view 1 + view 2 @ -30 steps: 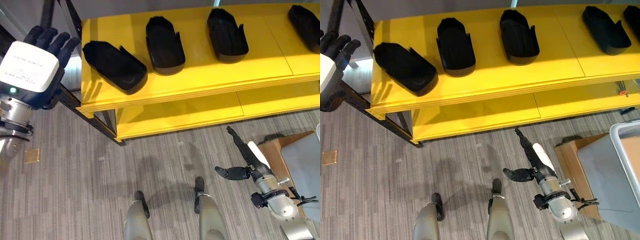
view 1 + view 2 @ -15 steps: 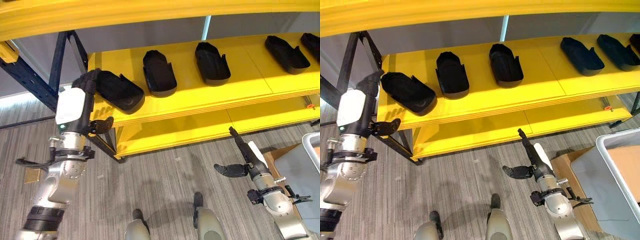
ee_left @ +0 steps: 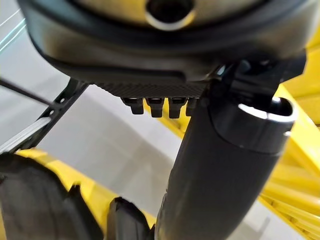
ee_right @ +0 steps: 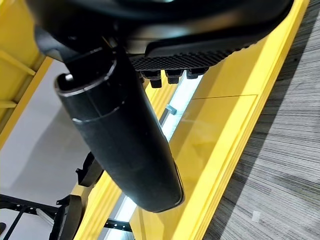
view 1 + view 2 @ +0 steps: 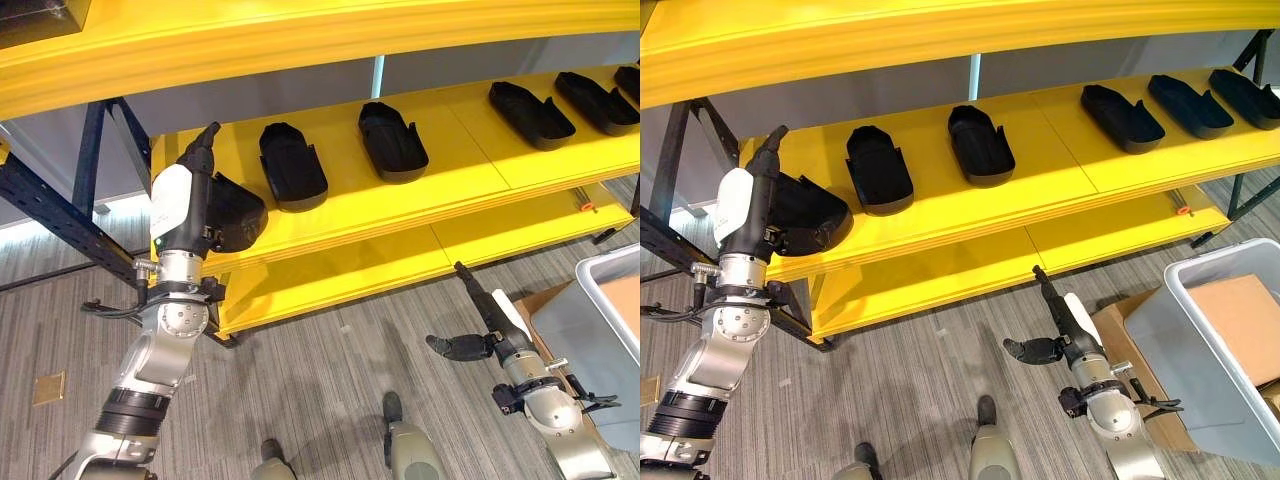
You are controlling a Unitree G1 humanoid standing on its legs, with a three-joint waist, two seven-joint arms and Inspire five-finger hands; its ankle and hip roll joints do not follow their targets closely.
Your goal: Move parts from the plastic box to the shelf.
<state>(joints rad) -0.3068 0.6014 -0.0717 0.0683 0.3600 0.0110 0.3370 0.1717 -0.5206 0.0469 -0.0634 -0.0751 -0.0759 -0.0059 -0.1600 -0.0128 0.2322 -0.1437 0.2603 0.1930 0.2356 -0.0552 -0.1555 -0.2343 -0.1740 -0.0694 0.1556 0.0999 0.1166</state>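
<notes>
set on the yellow shelf, near its left end: a black part, with the left hand upright just beside it, on its left side. fingers straight, pointing up past the shelf's edge, not curled round the part; from the head views, hard to say whether palm touches the part or stands just off it. judged as the start of handling the part: part already down, hand free.

to go on well: bring the open hand to the part and close on it, without knocking it, since it sits close to the front edge and a knock could tip it off. mind the dark frame post behind the arm.

further right on the same level, well apart: more black parts, in a row.

right hand low over the floor, fingers straight, thumb out to the side, holding nothing. near it, to its right, the grey box on a brown carton; likely next reach goes there
</notes>
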